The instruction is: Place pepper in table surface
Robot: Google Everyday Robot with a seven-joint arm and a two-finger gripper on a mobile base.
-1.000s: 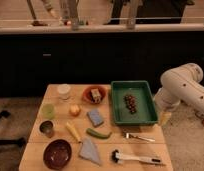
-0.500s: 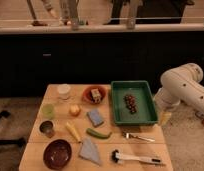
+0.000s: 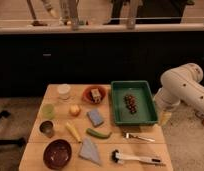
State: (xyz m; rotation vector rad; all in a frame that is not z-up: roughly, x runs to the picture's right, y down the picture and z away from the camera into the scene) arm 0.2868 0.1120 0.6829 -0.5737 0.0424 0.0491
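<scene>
Camera view, hand (image 3: 165, 118) spread wide, beside tray (image 3: 114, 102)

No writing, label, brand or number can be read anywhere: none on the bench (image 3: 120, 145), none on the green tray (image 3: 113, 102) at 2 o'clock, none on the tool (image 3: 165, 118) hanging off the bench's 3 o'clock edge

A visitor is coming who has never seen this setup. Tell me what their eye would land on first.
First the bulky white robot arm at the right, its gripper hanging low beside the table's right edge. Next, the dark green tray on the back right of the wooden table, with a dark cluster inside. The small green pepper lies on the boards near the middle.
</scene>
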